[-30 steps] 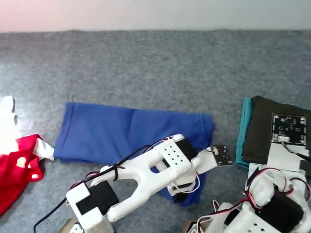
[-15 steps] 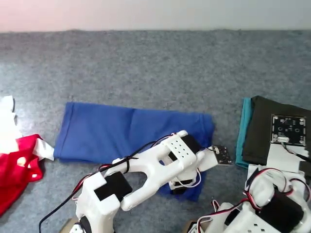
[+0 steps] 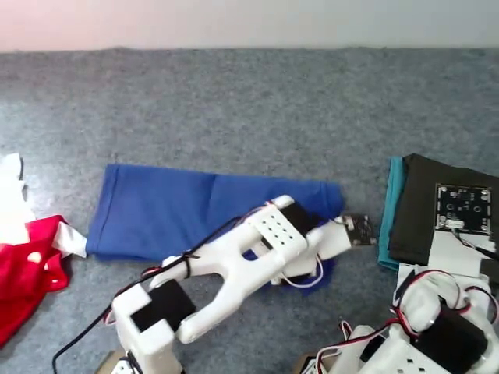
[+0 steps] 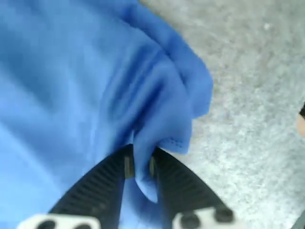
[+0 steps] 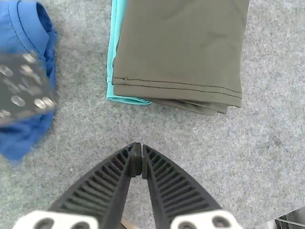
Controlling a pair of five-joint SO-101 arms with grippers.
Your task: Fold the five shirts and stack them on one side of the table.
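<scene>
White shirt (image 3: 9, 204): crumpled at the far left edge of the tabletop (image 3: 249, 101), touching the red one beside it
Red shirt (image 3: 27, 269): bunched and unfolded at the near left, partly running off the view's edge
Blue shirt (image 3: 168, 212): spread as a long band across the middle of the tabletop, close beside the red heap; its near right corner is gathered into a ridge of folds
Left arm (image 3: 234, 269): white, stretched from the near edge out over the right part of the blue shirt
Left gripper (image 4: 139, 164): clenched on a pinch of the blue shirt's edge, with cloth pressed between the two black fingers (image 4: 112, 169)
Teal shirt (image 3: 392, 210): folded, lying at the right side of the tabletop, just beside the blue shirt's right end but apart from it
Olive shirt (image 3: 433, 204): folded, resting on top of the teal shirt, with a strip of teal showing along one side
Right gripper (image 5: 137, 160): fingers pressed together with nothing between them, over bare grey tabletop just near the folded stack, not touching it
</scene>
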